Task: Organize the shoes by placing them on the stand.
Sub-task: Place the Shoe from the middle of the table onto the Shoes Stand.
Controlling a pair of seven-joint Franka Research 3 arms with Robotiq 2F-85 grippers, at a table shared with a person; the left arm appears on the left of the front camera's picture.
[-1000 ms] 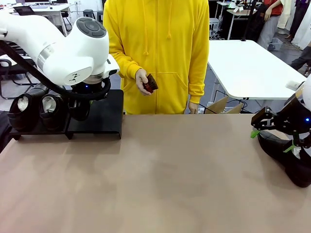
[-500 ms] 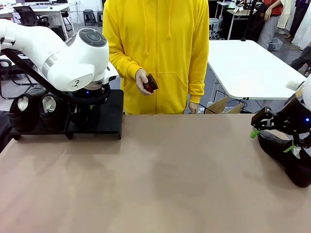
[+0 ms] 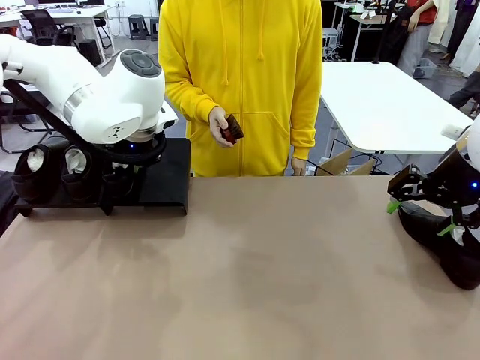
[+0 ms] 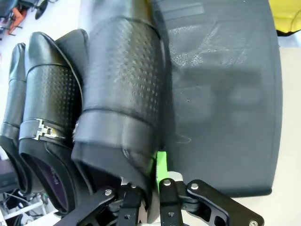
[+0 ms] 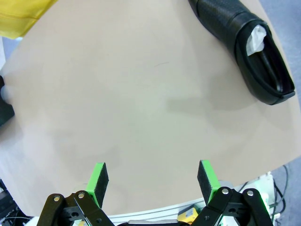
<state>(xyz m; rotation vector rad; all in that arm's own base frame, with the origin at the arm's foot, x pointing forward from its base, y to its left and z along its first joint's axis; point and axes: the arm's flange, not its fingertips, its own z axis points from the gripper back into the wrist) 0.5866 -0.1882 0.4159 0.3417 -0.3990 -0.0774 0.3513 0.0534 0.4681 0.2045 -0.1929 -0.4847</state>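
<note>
Fingers (image 5: 99,181) over bare tan tabletop (image 5: 141,108)

Shoes (image 4: 122,94): black leather-like uppers, perforated dimpled texture, slight sheen; one carries a metal buckle (image 4: 44,129). White crumpled paper (image 5: 256,37) inside the lone shoe. Stand (image 4: 221,94): matt black, finely grained. Table (image 3: 247,277): smooth, matt tan. Left gripper (image 4: 150,176): black links, green plastic pads.
</note>
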